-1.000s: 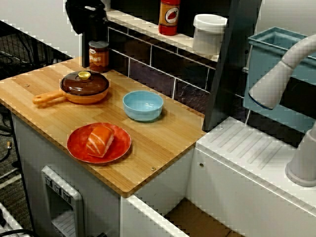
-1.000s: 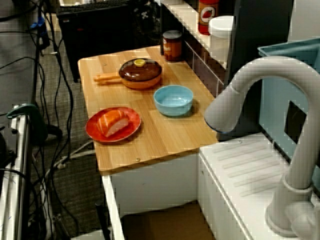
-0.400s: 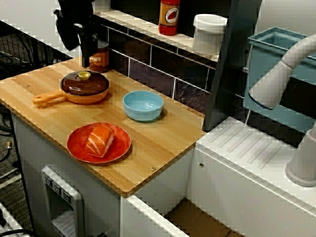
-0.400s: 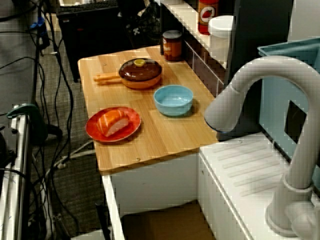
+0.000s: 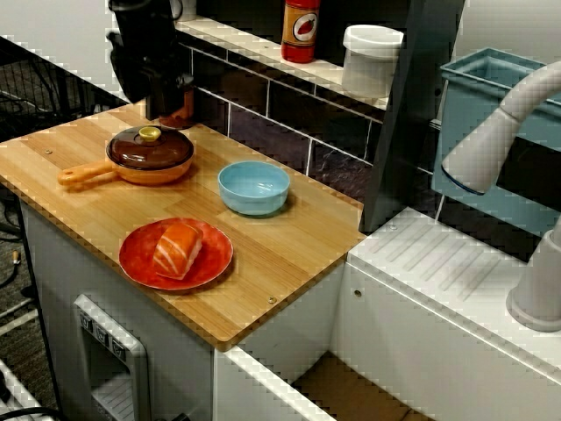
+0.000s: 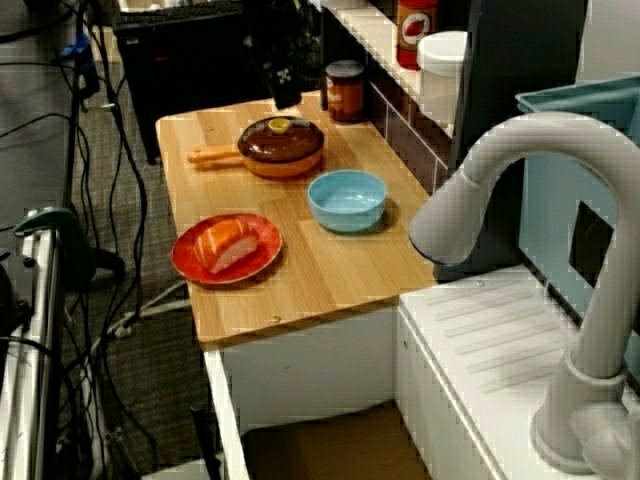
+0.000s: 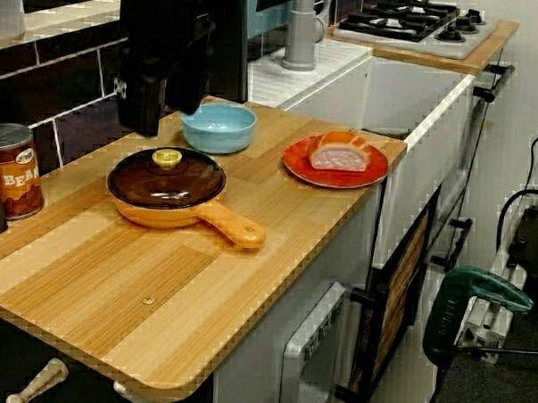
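Observation:
My black gripper point(image 5: 166, 105) hangs at the back left of the wooden counter point(image 5: 289, 254), just above and behind an orange pan with a brown lid point(image 5: 150, 147). In the low side view the gripper point(image 7: 161, 116) hovers over the lid point(image 7: 167, 177) without touching it; its fingers look apart with nothing between them. In the front view it hides most of a bean can point(image 5: 181, 114), which shows partly in the low side view point(image 7: 11, 172). In the view from the sink side the gripper point(image 6: 283, 88) is left of the can point(image 6: 345, 90).
A light blue bowl point(image 5: 254, 187) sits right of the pan. A red plate point(image 5: 136, 263) with a salmon piece point(image 5: 178, 248) lies near the front edge. A red bottle point(image 5: 301, 31) and a white tub point(image 5: 371, 60) stand on the shelf; a grey faucet point(image 5: 500, 132) is at right.
The gripper has come nearly straight down toward the pan, now covering the bean can in the front view. Nothing else has moved.

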{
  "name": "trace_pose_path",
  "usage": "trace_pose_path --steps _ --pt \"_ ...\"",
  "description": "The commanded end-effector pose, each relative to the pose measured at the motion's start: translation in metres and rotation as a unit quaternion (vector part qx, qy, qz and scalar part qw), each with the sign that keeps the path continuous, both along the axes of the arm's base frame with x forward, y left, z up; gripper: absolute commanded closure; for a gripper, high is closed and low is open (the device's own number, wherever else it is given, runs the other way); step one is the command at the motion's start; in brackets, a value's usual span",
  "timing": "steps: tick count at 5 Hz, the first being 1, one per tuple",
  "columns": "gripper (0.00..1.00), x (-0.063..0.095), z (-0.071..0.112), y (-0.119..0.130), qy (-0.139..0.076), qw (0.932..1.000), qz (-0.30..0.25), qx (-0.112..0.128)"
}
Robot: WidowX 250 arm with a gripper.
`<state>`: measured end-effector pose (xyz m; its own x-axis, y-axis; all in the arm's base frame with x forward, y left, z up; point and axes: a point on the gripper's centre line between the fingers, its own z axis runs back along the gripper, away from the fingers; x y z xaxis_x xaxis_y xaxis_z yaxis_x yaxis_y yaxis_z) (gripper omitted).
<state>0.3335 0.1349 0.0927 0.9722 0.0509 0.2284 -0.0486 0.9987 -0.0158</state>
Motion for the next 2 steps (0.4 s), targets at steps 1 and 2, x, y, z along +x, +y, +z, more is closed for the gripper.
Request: trace_pose_path --steps 1,2 --pt "0.00 0.0104 0.0160 0.0180 -0.002 0.9999 -0.002 0.014" --pt "0.00 0.0075 0.0157 0.0183 -0.004 0.9999 -0.004 0.013"
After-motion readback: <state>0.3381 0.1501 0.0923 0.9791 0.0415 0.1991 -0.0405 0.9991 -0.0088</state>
